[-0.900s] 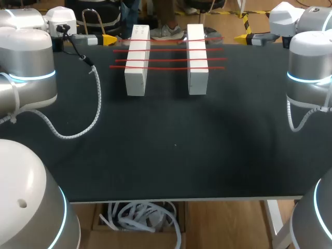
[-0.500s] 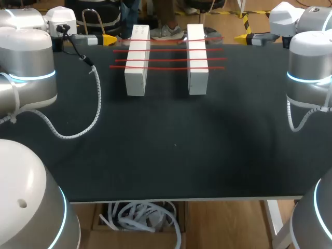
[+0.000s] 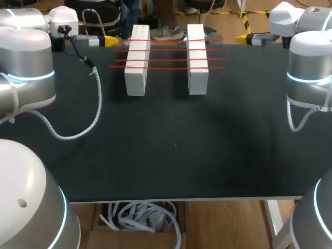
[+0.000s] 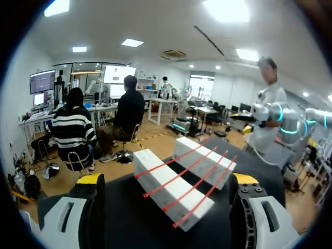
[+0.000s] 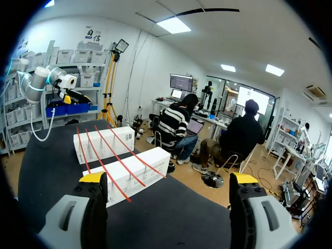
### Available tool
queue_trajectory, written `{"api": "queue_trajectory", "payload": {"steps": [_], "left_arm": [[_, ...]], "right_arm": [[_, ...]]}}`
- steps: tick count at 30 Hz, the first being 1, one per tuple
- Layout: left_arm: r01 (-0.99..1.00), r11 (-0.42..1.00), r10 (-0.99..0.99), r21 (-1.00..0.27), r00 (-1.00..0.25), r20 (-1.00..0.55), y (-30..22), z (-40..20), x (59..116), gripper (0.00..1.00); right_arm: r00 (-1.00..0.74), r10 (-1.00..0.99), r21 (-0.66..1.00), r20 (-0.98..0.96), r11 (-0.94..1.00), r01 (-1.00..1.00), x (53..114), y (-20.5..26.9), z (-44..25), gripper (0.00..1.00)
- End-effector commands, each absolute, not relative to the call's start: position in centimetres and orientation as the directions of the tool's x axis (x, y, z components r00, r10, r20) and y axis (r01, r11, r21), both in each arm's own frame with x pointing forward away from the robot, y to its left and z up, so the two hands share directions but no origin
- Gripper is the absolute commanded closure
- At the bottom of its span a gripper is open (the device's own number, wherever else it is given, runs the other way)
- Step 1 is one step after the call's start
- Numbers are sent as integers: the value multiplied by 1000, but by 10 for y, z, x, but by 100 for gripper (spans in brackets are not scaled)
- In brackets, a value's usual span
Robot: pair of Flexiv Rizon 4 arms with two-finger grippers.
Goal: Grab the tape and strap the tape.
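Note:
Two long white blocks (image 3: 137,59) (image 3: 196,58) lie side by side at the far middle of the black table (image 3: 171,150). Several thin red tape strips (image 3: 167,59) run across both of them. My left gripper (image 3: 106,39) hovers open at the far left edge, fingers pointing toward the blocks. In the left wrist view the left gripper (image 4: 168,181) has the blocks (image 4: 171,189) and red strips (image 4: 192,179) just ahead of it. My right gripper (image 3: 244,38) is open at the far right edge. The right wrist view shows the right gripper (image 5: 168,179) with the blocks (image 5: 127,174) ahead and to one side.
A white coiled cable (image 3: 88,114) from my left arm loops over the left part of the table. My other arm (image 4: 282,116) shows beyond the blocks in the left wrist view, and the left arm (image 5: 44,78) shows far off in the right wrist view.

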State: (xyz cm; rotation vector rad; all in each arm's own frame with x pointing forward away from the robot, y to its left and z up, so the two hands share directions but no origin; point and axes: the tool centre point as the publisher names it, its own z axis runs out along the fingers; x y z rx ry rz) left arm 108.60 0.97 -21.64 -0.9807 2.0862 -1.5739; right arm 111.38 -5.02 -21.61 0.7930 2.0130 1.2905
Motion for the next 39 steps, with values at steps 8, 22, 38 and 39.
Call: {"api": "queue_trajectory", "payload": {"steps": [8, 22, 38, 39], "left_arm": [[-157, 223, -366, -962, -928, 67, 26, -259, 1061, 0], [-138, 199, -309, -970, -948, 72, 24, -270, 1059, 61], [-106, 203, -247, -973, -967, 54, 14, -284, 1056, 70], [-105, 207, -246, -973, -968, 52, 14, -286, 1056, 71]], "right_arm": [[-633, 754, 925, -174, 345, 157, 1114, -50, -216, 0], [-633, 754, 925, -174, 345, 157, 1114, -50, -216, 0], [-633, 754, 925, -174, 345, 157, 1114, -50, -216, 0], [-633, 754, 925, -174, 345, 157, 1114, -50, -216, 0]]}}
